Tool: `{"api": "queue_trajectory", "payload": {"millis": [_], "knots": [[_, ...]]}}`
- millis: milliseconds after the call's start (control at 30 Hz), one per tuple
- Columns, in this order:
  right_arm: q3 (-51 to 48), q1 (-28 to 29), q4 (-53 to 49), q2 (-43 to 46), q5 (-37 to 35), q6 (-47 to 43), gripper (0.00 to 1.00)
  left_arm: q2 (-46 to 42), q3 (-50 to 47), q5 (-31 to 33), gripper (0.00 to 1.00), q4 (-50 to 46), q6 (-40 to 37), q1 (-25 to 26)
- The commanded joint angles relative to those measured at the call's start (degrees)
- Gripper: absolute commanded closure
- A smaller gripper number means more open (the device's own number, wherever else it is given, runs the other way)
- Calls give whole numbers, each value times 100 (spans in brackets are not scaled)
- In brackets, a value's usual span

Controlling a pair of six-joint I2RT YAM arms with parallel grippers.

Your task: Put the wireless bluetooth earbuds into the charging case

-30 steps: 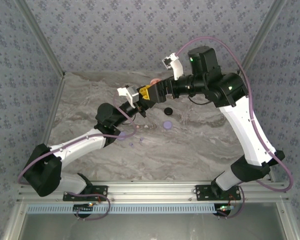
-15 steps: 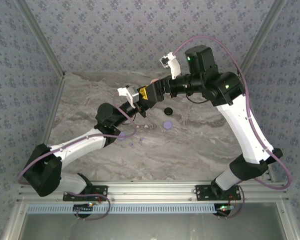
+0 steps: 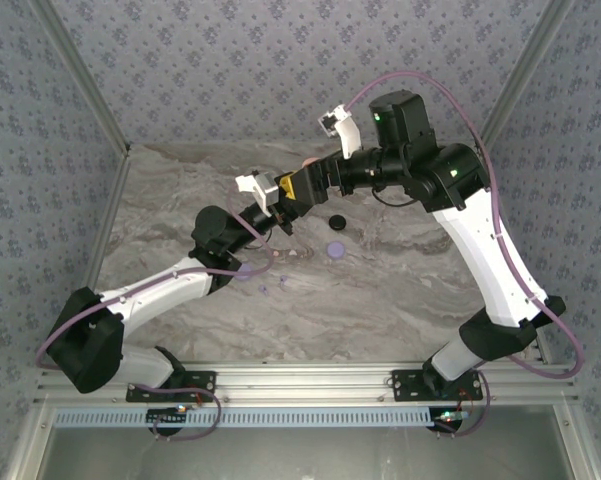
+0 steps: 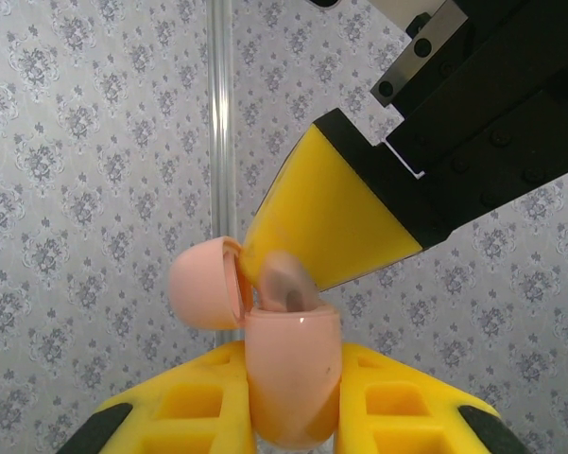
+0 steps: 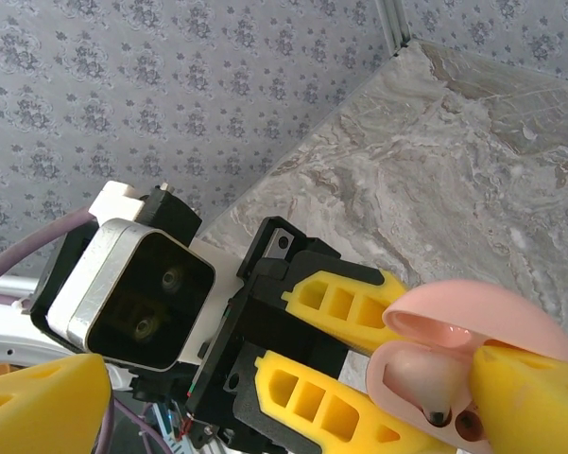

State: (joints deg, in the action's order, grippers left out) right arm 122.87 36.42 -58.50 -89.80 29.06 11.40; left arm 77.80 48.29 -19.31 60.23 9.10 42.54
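One open charging case (image 4: 293,352) points along left hand (image 4: 292,405).

Open pink charging case (image 5: 425,374) clamped in left gripper (image 5: 397,364); right gripper (image 5: 284,397) spread wide, one fingertip (image 5: 534,397) against case's right side.

Open room lies over the right of the grey marbled surface (image 3: 400,290). The left claw (image 3: 281,212), right claw (image 3: 298,186), black round disc (image 3: 336,222) and lilac round disc (image 3: 334,249) crowd the far middle.

One pink charging case (image 4: 293,378), one black disc (image 3: 337,222), two lilac discs (image 3: 333,249) and two tiny lilac buds (image 3: 263,290)
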Motion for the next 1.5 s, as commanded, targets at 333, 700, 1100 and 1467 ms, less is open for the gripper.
{"api": "queue_trajectory", "payload": {"millis": [333,700,1100,1467], "knots": [[175,23,-46,200,-477,-310,0,-58,161,-4,100,256,-46,50],[-2647,-1156,1918,1417,425,454,0,-1205,-877,796,100,-863,-489,-23],[-4146,-740,2903,113,-255,1276,12,-3449,-1712,1406,100,-2864,-1096,-38],[-3379,456,2743,-2138,-1943,1279,35,-4053,-1846,1494,100,-3201,-1213,-46]]}}
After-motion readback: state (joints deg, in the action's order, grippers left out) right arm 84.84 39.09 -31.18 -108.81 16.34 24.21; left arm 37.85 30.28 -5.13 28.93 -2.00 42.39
